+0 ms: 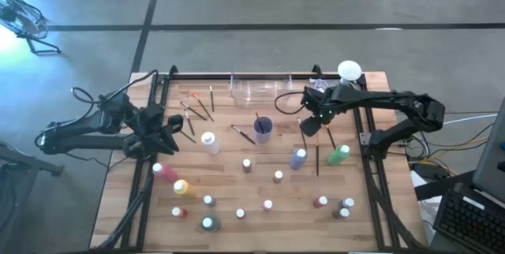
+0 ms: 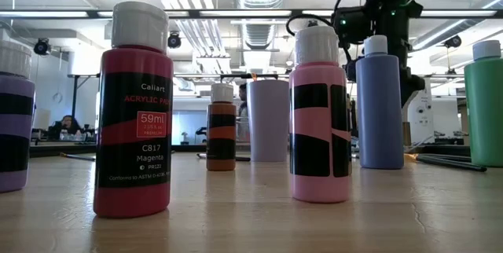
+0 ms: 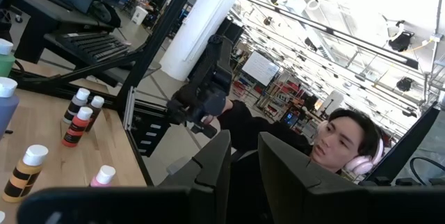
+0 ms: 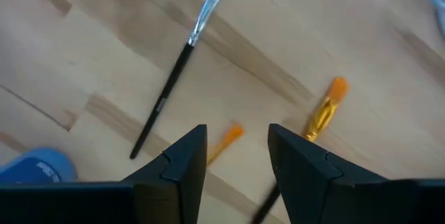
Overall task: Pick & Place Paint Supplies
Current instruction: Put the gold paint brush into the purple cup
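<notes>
Paint bottles stand upright across the wooden table (image 1: 237, 179): a white one (image 1: 209, 142), a blue one (image 1: 298, 158), a green one (image 1: 339, 155) and several small ones toward the near edge. Thin brushes lie at the far left (image 1: 197, 108), and one stands in a purple cup (image 1: 263, 128). My right gripper (image 1: 309, 125) points down, open, over loose brushes. An orange-tipped brush (image 4: 227, 140) lies below the gap between its fingers (image 4: 238, 160), with a gold-ferruled brush (image 4: 323, 113) and a black-handled brush (image 4: 179, 67) beside it. My left gripper (image 3: 243, 175) hovers level at the left edge, narrowly open, with nothing in it.
A clear plastic container (image 1: 260, 87) sits at the far edge. Magenta (image 2: 132, 111) and pink (image 2: 320, 119) bottles stand near the table's front. A person (image 3: 348, 147) sits beyond the table's edge. Two small bottles stand between the cup and the front bottles.
</notes>
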`<state>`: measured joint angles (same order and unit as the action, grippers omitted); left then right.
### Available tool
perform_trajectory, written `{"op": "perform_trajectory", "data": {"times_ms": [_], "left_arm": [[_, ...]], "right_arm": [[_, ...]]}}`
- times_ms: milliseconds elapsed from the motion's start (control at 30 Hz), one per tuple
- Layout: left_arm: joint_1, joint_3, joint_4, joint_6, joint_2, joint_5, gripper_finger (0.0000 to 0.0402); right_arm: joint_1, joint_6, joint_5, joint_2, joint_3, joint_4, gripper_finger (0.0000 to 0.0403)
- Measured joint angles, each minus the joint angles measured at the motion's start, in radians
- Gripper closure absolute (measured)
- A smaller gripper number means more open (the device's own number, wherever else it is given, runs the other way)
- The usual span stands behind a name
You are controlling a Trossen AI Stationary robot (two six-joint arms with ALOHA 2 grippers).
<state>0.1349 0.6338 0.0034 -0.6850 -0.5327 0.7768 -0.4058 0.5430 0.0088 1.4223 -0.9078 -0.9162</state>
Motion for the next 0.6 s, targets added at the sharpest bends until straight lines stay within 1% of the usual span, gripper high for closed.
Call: {"op": "perform_trajectory", "data": {"times_ms": [200,433,600], "left_arm": [[0.0,0.0,0.0,0.0,0.0,0.0,0.0321],[0.0,0.0,0.0,0.0,0.0,0.0,0.0321],[0.0,0.0,0.0,0.0,0.0,0.0,0.0321]], "right_arm": [[0.011,0.053,0.001,0.0,0.064,0.046,0.0262],[0.011,0.084,-0.006,0.0,0.136,0.087,0.0238],[0.011,0.097,-0.007,0.0,0.177,0.123,0.0228]]}}
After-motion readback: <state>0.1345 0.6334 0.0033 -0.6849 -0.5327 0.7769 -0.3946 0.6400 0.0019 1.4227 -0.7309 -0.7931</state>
